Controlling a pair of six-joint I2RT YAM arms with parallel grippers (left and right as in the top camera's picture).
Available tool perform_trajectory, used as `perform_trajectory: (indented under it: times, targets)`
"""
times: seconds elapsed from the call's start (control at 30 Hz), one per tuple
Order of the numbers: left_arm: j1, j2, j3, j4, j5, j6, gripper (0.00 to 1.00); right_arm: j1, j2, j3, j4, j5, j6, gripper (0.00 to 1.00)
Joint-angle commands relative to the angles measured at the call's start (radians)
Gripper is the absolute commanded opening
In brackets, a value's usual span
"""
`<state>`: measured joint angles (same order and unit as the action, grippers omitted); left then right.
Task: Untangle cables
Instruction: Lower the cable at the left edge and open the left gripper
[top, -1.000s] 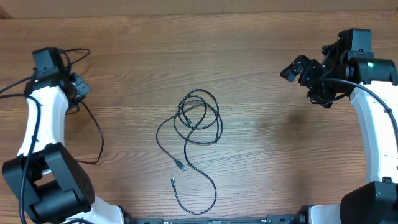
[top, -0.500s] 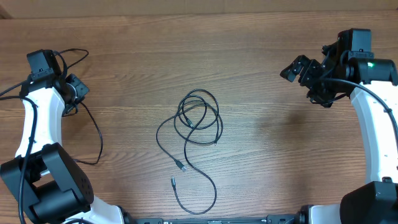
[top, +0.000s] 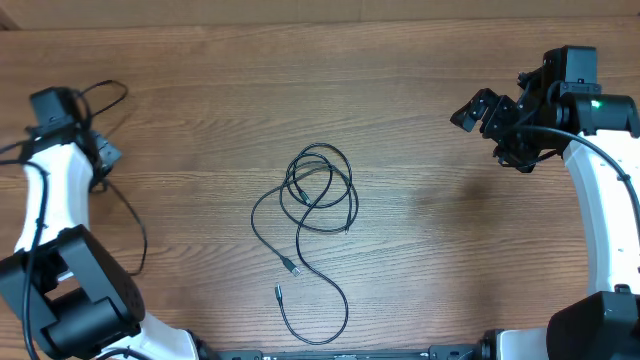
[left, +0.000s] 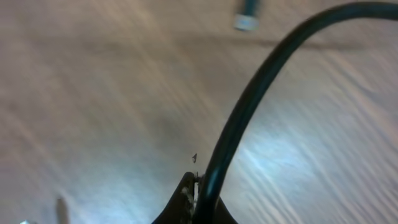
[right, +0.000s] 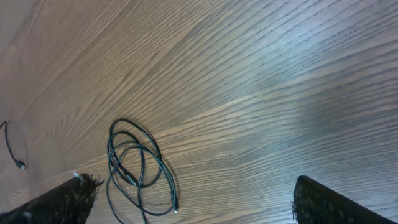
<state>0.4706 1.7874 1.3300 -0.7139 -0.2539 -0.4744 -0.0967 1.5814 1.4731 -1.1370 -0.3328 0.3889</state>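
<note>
**Overhead**
- Table (top: 420, 250): wood-grain top, with both arms at its outer edges.
- Coil (top: 305, 193): thin black cables are heaped in overlapping loops at mid-table, well apart from both grippers.
- Tails: two strands are led out of the coil toward the near edge, and one is bent into a long loop.
- Plugs (top: 292, 268): two small ends are laid near each other below the coil.
- Left gripper (top: 103, 156): placed at the far left; its jaws cannot be made out from this view.
- Cord (top: 140, 240): a thin black strand is trailed from the left gripper down across the table, separate from the coil.
- Right gripper (top: 478, 108): placed at the far right, clear of the cables.

**Left wrist**
- Left gripper (left: 194, 186): clenched, with the cord (left: 249, 93) pinched between the fingertips and arched up to the right.
- Plug (left: 249, 18): a blurred end is seen on the table at the top.

**Right wrist**
- Right gripper (right: 193, 202): released, fingers spread wide, with nothing held between them.
- Coil (right: 127, 174): seen at lower left on the table (right: 261, 74).
- Tail (right: 12, 149): a plugged end is seen at the left edge.
</note>
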Motion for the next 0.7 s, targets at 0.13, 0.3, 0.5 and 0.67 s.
perform_trajectory:
  times: [0.13, 0.3, 0.5, 0.67]
  targets:
    - [0.113, 0.024, 0.007, -0.014, 0.063, -0.09, 0.04, 0.001, -0.003, -0.002, 0.006, 0.007, 0.002, 1.0]
    - [0.109, 0.025, 0.007, 0.005, 0.098, -0.087, 0.04, 0.001, -0.003, -0.002, 0.006, 0.007, 0.002, 1.0]
    - [0.104, 0.025, 0.007, 0.005, 0.123, -0.087, 0.62, 0.001, -0.003, -0.002, 0.006, 0.007, 0.002, 1.0]
    - [0.105, 0.025, 0.007, 0.005, 0.193, -0.08, 0.86, 0.001, -0.003, -0.002, 0.006, 0.007, 0.002, 1.0]
